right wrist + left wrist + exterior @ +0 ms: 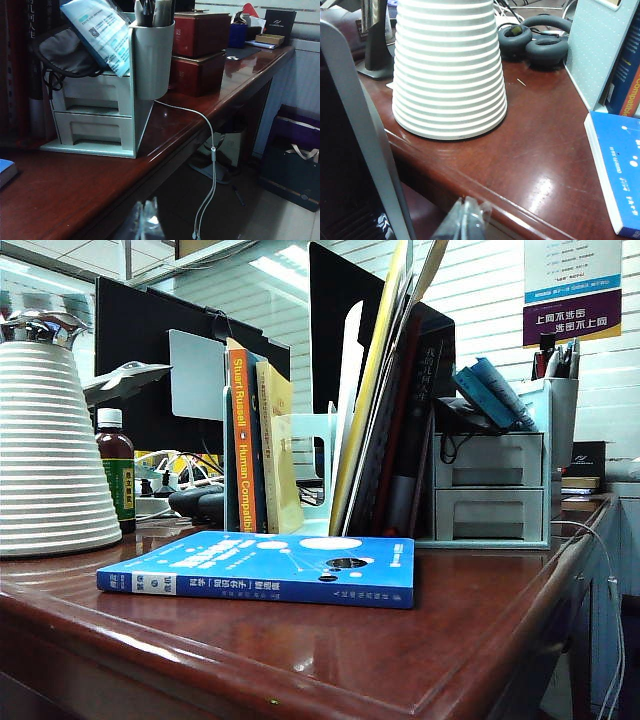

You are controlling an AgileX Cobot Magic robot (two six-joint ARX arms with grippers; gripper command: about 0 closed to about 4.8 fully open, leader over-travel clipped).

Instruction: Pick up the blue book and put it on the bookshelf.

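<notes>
The blue book [270, 568] lies flat on the brown desk, spine toward the front edge, in front of the bookshelf [305, 455]. The left wrist view catches a strip of the book [620, 170] beside the rack's end panel [597, 50]. In the right wrist view only a corner of the book [6, 170] shows, near the rack's two-drawer unit [95, 120]. My left gripper [465, 222] is shut and empty, hanging off the desk's front edge, well short of the book. My right gripper [146, 220] is shut too, empty, higher than the desk top. Neither gripper appears in the exterior view.
A white ribbed cone-shaped vessel [50, 450] stands at the left, a dark bottle [116, 475] behind it. Black headphones [535, 40] lie behind the cone. An orange-spined book [243, 440] stands in the rack. A pen cup [152, 55], red boxes [202, 50] and a white cable [212, 150] are at the right.
</notes>
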